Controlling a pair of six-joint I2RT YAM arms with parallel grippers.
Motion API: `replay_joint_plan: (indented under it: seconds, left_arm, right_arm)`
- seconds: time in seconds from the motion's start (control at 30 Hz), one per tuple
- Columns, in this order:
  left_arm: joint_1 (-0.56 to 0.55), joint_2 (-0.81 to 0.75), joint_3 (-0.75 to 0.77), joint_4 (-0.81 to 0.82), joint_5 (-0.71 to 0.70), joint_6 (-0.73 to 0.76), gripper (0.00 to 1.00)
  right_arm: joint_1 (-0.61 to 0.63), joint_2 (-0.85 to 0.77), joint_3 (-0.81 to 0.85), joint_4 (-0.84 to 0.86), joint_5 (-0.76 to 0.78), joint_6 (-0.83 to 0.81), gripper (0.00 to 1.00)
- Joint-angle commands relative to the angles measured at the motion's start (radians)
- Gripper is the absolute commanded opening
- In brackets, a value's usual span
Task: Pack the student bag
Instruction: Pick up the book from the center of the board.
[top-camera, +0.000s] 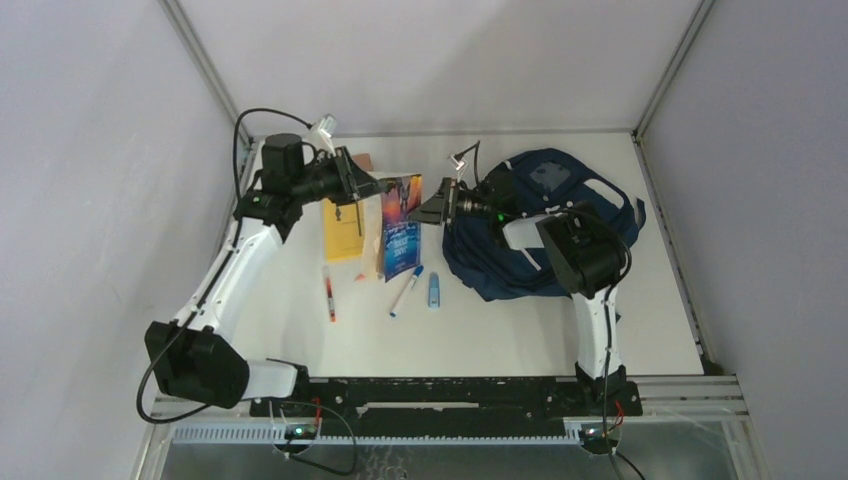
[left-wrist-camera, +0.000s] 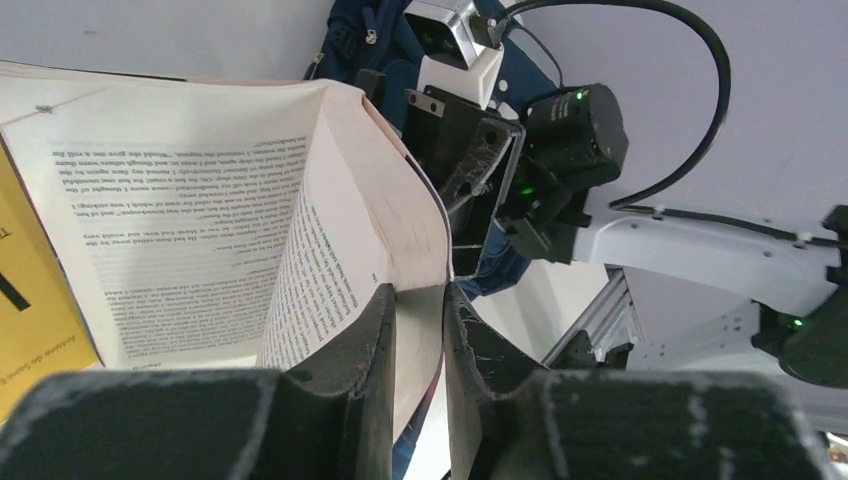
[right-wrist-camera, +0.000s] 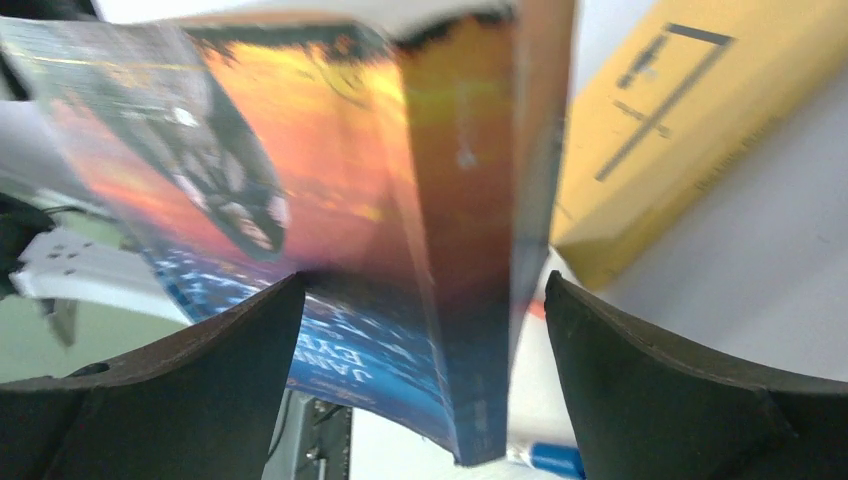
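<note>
The navy student bag lies at the right of the table, under my right arm; a corner of the student bag also shows in the left wrist view. A paperback book with an orange and blue cover is held up in the air between the arms. My left gripper is shut on a wad of the book's pages and cover, and the rest fans open. My right gripper is wide open, one finger on each side of the book's spine, touching neither. From above, the right gripper sits at the book's right edge.
A yellow book lies flat just left of the paperback. In front of them lie a red pen, a blue and white marker and a small blue item. White walls close in the table on three sides.
</note>
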Motion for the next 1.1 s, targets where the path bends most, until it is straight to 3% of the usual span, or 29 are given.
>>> replay_joint_plan:
  seconds: [0.0,0.17,0.3,0.4,0.5,0.53,0.57,0.63,0.67,0.73,0.83,0.9,1.07]
  left_arm:
    - [0.002,-0.010,0.067,0.188,0.135,-0.029,0.00]
    - [0.005,0.027,0.051,0.209,0.136,-0.039,0.00]
    - [0.032,0.046,0.036,0.208,0.119,-0.032,0.00]
    - [0.061,0.056,0.033,0.162,0.087,-0.018,0.00]
    - [0.083,0.057,0.029,0.136,0.061,0.005,0.00]
    - [0.084,0.060,0.037,0.110,0.050,0.026,0.04]
    - [0.083,0.065,0.053,0.074,0.034,0.047,0.23]
    - [0.084,0.067,0.088,-0.001,-0.023,0.083,0.69]
    - [0.085,0.061,0.096,-0.032,-0.052,0.109,0.83]
    - [0.084,0.034,0.100,-0.083,-0.098,0.167,0.98]
    - [0.085,-0.033,0.104,-0.184,-0.069,0.285,1.00]
    - [0.085,-0.082,0.089,-0.206,-0.019,0.335,1.00]
    - [0.084,-0.180,0.111,-0.276,-0.021,0.476,1.00]
  right_arm:
    - [0.020,0.063,0.000,0.513,-0.073,0.290,1.00]
    - [0.068,0.045,0.001,0.569,-0.091,0.330,0.96]
    - [0.081,0.015,0.000,0.575,-0.095,0.359,0.81]
    - [0.067,-0.004,0.001,0.575,-0.109,0.383,0.55]
    - [0.042,-0.010,0.001,0.576,-0.118,0.416,0.19]
    - [0.035,-0.011,0.002,0.575,-0.122,0.430,0.08]
    - [0.029,-0.017,0.001,0.575,-0.129,0.443,0.00]
    - [0.021,-0.033,0.001,0.572,-0.157,0.460,0.00]
    - [0.019,-0.043,0.003,0.572,-0.185,0.465,0.00]
    - [-0.006,-0.063,0.014,0.555,-0.266,0.468,0.00]
    - [-0.045,-0.047,0.095,0.491,-0.439,0.585,0.00]
    - [-0.051,-0.015,0.152,0.584,-0.533,0.745,0.00]
    - [0.010,-0.034,0.194,0.589,-0.665,0.792,0.00]
